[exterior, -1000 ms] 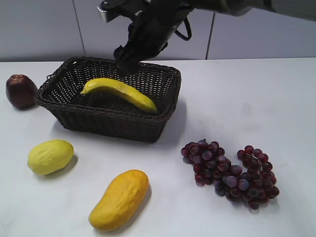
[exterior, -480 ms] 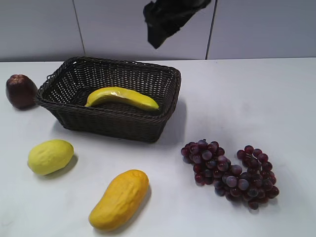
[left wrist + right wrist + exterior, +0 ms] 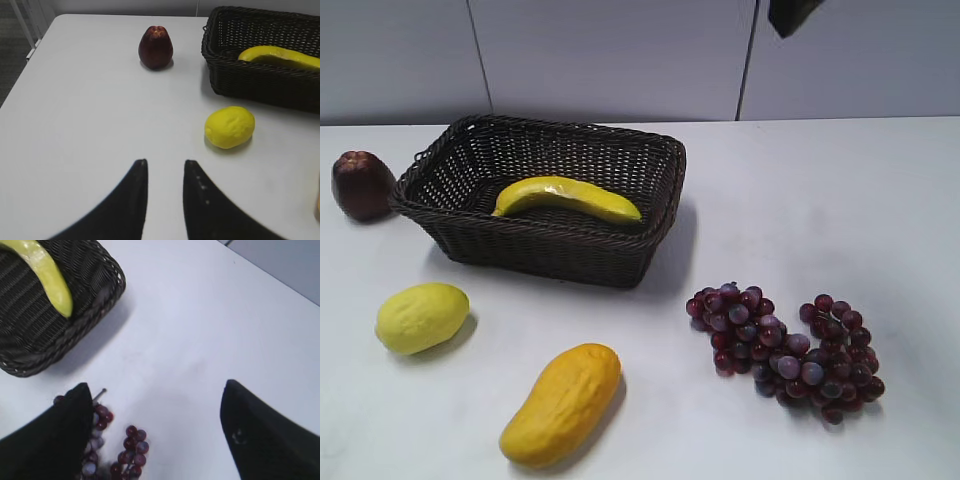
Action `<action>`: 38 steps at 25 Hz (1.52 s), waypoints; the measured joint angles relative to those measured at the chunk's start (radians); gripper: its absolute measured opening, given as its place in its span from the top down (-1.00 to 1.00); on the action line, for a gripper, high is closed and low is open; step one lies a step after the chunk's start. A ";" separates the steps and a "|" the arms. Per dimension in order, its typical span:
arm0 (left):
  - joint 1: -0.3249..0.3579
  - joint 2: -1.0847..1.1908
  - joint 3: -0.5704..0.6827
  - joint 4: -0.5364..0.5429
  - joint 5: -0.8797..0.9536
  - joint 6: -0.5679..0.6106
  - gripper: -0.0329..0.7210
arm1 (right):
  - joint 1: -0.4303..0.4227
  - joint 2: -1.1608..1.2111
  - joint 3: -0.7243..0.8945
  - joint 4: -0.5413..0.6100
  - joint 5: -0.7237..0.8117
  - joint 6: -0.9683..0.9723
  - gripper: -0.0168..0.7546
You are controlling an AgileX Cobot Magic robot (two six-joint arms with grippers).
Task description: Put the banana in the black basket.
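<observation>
The banana (image 3: 570,197) lies inside the black basket (image 3: 550,250), resting along its floor, untouched by either gripper. It also shows in the left wrist view (image 3: 280,56) and the right wrist view (image 3: 47,275). My right gripper (image 3: 156,386) is wide open and empty, high above the table to the right of the basket (image 3: 75,325). Only a dark piece of it shows at the top edge of the exterior view (image 3: 790,15). My left gripper (image 3: 166,162) is empty with a narrow gap between its fingers, over bare table left of the basket (image 3: 260,87).
A grape bunch (image 3: 785,345) lies right of the basket, below my right gripper (image 3: 127,450). A lemon (image 3: 421,317) and an orange-yellow mango-like fruit (image 3: 563,403) lie in front of the basket. A dark red fruit (image 3: 361,184) stands at its left.
The right arm has risen from over the basket and moved up and right, almost out of the exterior view. The banana has settled flat in the basket.
</observation>
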 joint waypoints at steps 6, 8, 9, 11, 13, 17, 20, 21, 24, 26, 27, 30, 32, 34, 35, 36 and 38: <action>0.000 0.000 0.000 0.000 0.000 0.000 0.28 | -0.025 -0.180 0.262 -0.002 0.000 0.041 -0.63; 0.000 0.000 0.000 0.000 0.000 0.000 0.28 | -0.026 -0.248 0.364 -0.002 0.001 0.062 -0.63; 0.000 0.000 0.000 0.000 0.000 0.000 0.28 | -0.026 -0.288 0.413 -0.001 -0.003 0.074 -0.63; 0.000 0.000 0.000 0.000 0.000 0.000 0.28 | -0.026 -0.362 0.507 -0.001 -0.024 0.103 -0.63; 0.000 0.000 0.000 0.000 0.000 0.000 0.28 | -0.026 -0.438 0.586 -0.001 -0.051 0.130 -0.63; 0.000 0.000 0.000 0.000 0.000 0.000 0.28 | -0.027 -0.561 0.723 -0.001 -0.088 0.182 -0.63; 0.000 0.000 0.000 0.000 0.000 0.000 0.28 | -0.028 -0.659 0.820 -0.006 -0.114 0.216 -0.63; 0.000 0.000 0.000 0.000 0.000 0.000 0.28 | -0.031 -0.687 0.844 -0.006 -0.122 0.227 -0.63; 0.000 0.000 0.000 0.000 0.000 0.000 0.28 | -0.073 -0.780 0.918 -0.006 -0.136 0.245 -0.61; 0.000 0.000 0.000 0.000 0.000 0.000 0.28 | -0.136 -0.843 0.964 -0.006 -0.139 0.248 -0.60; 0.000 0.000 0.000 0.000 0.000 0.000 0.28 | -0.172 -0.881 0.981 -0.007 -0.139 0.249 -0.60; 0.000 0.000 0.000 0.000 0.000 0.000 0.28 | -0.265 -1.001 1.027 -0.009 -0.139 0.237 -0.59; 0.000 0.000 0.000 0.000 0.000 0.000 0.28 | -0.308 -1.073 1.049 -0.010 -0.140 0.218 -0.59; 0.000 0.000 0.000 0.000 0.000 0.000 0.28 | -0.336 -1.151 1.066 0.009 -0.142 0.190 -0.58; 0.000 0.000 0.000 0.000 0.000 0.000 0.28 | -0.349 -1.183 1.078 0.028 -0.143 0.173 -0.58; 0.000 0.000 0.000 0.000 0.000 0.000 0.28 | -0.360 -1.216 1.091 0.046 -0.144 0.151 -0.58; 0.000 0.000 0.000 0.000 0.000 0.000 0.28 | -0.383 -1.301 1.121 0.103 -0.145 0.102 -0.58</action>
